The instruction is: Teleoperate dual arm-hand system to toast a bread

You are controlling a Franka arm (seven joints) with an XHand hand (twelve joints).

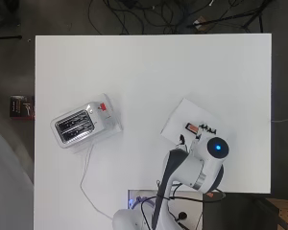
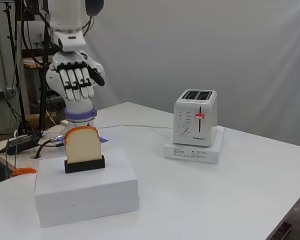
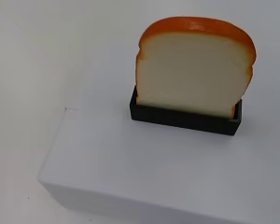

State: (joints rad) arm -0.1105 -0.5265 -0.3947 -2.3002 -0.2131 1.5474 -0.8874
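1. The white surface (image 1: 149, 67) carries everything.
2. A white box (image 2: 90, 192) lies on it near the arm's base.
3. A flat white base (image 2: 192, 152) lies well apart from the box, with a toaster (image 2: 195, 118) on top.
4. A white cord (image 1: 86, 177) trails across the surface.

My overhead view looks straight down on the whole table (image 1: 134, 72), arm base at bottom centre. My side view looks across it, fairly near, arm at upper left. My wrist view sits very close to the bread slice (image 3: 194, 70), which the side view also shows.
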